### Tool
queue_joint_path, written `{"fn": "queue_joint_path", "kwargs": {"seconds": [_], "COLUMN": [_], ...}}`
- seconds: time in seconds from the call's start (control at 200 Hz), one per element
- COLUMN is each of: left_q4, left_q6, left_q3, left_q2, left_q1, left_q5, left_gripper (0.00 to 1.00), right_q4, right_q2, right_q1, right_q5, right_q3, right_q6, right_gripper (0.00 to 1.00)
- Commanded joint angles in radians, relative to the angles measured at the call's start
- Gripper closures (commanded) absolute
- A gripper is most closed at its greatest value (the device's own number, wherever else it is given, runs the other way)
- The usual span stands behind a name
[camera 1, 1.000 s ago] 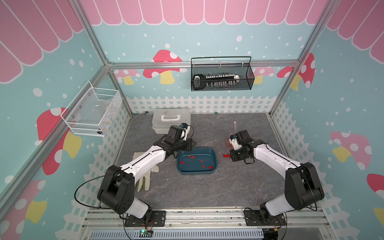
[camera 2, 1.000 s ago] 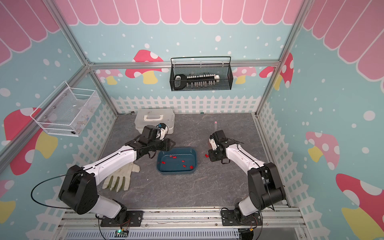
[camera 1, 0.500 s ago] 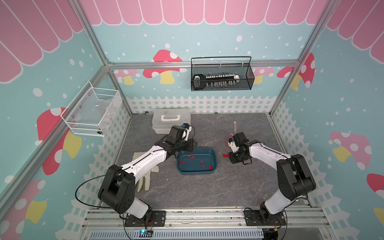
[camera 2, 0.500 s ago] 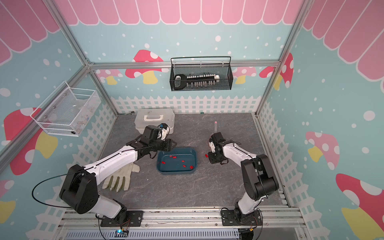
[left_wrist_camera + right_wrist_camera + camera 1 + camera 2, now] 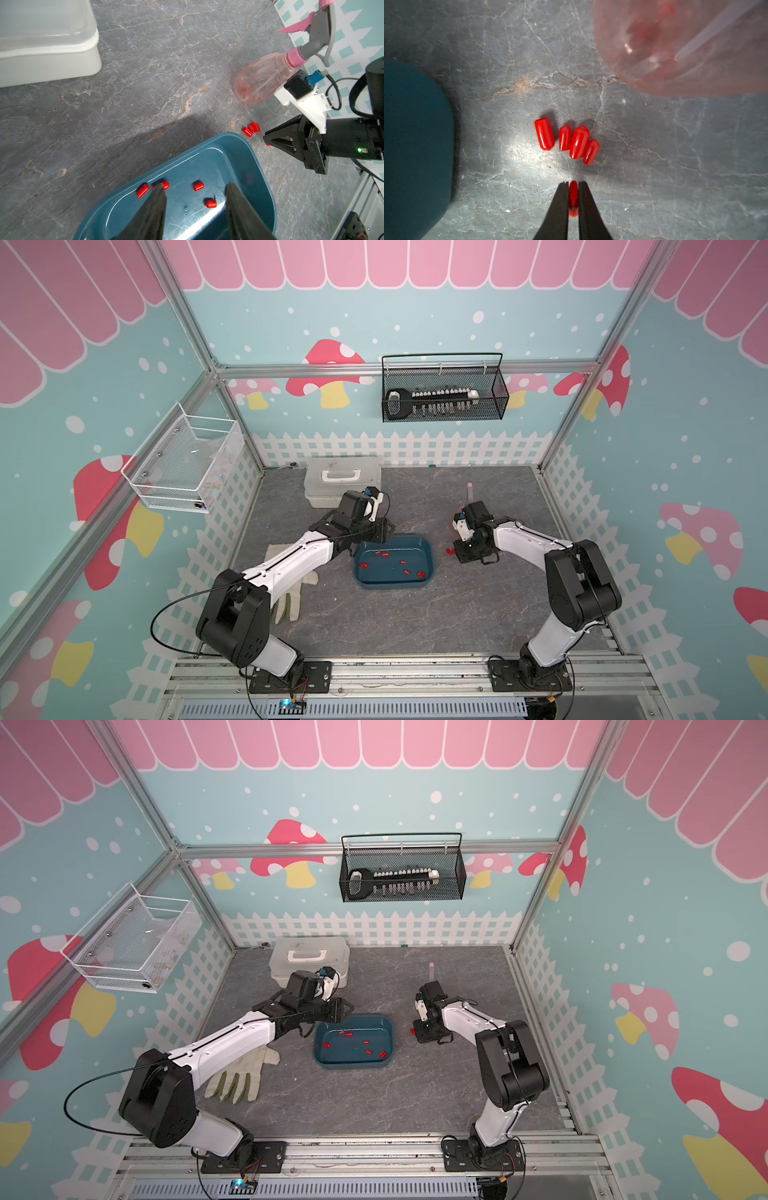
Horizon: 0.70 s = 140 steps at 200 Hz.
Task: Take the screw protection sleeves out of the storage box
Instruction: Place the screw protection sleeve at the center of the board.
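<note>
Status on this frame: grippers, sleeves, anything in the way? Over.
Right gripper shut on one sleeve, low by four sleeves already on the table. Left gripper open over storage box; several sleeves inside. Spray bottle close beside right gripper.

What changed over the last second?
The right arm swung its elbow inward, toward the middle of the table. The right gripper came down a little, still shut on a sleeve beside the four sleeves lying on the table. No grab or release visible. Unchanged: the left gripper, open above the storage box, and the sleeves inside.
</note>
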Motion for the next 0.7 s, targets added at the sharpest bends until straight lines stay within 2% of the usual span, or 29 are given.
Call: {"fn": "queue_joint_path", "kwargs": {"seconds": [0.0,0.315,0.695], "left_q4": [0.011,0.012,0.012], "left_q6": [0.016,0.016,0.015], "left_q3": [0.028,0.028,0.026], "left_q2": [0.012,0.013,0.011], "left_q1": [0.002,0.002,0.001], "left_q5": [0.004,0.005,0.002], "left_gripper": [0.51,0.51,0.51], "right_q4": [-0.01,-0.014,-0.035], "right_q2": [0.028,0.03,-0.044], "right_q1": [-0.003,-0.003,-0.002], "right_q5": [0.0,0.006,0.017], "right_q3": [0.017,0.017,0.015], "right_q6": [-0.008,-0.011,-0.011], "right_gripper": [0.85,0.82,0.7]}}
